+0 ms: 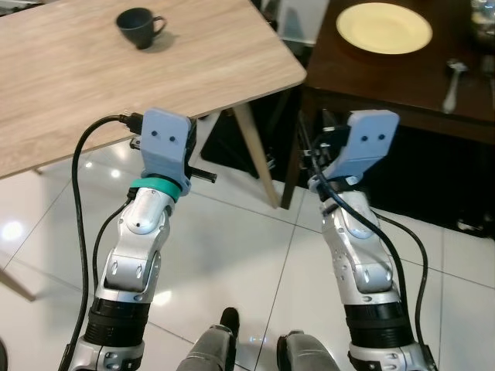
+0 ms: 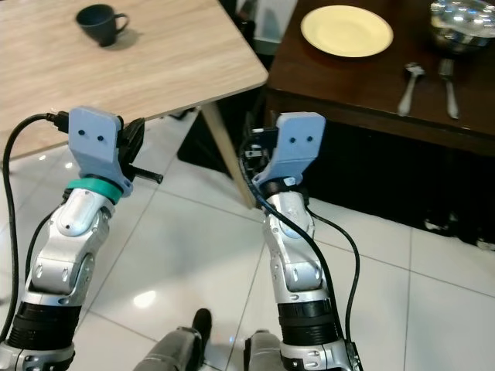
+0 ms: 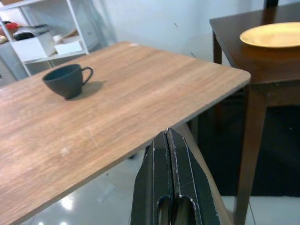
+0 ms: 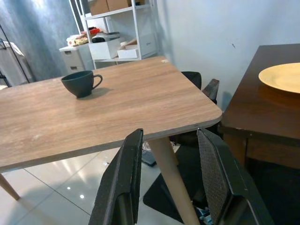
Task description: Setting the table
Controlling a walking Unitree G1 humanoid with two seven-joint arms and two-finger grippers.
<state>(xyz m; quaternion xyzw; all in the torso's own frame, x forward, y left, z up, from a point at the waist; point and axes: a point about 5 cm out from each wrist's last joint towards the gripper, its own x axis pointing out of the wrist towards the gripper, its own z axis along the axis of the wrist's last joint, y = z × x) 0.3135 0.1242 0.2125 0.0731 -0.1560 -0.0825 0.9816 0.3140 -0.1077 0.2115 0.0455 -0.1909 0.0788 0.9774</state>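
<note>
A dark cup stands on the light wooden table ahead on my left. A yellow plate lies on the dark wooden table ahead on my right, with a spoon and a fork beside it. Both arms are raised in front of me, below the table edges. My left gripper is shut with nothing in it and points at the light table's corner. My right gripper is open and empty, its fingers framing that same corner.
A shiny metal pot sits at the back of the dark table. The light table's slanted leg stands between my arms on the white tiled floor. A dark chair and white shelving lie beyond.
</note>
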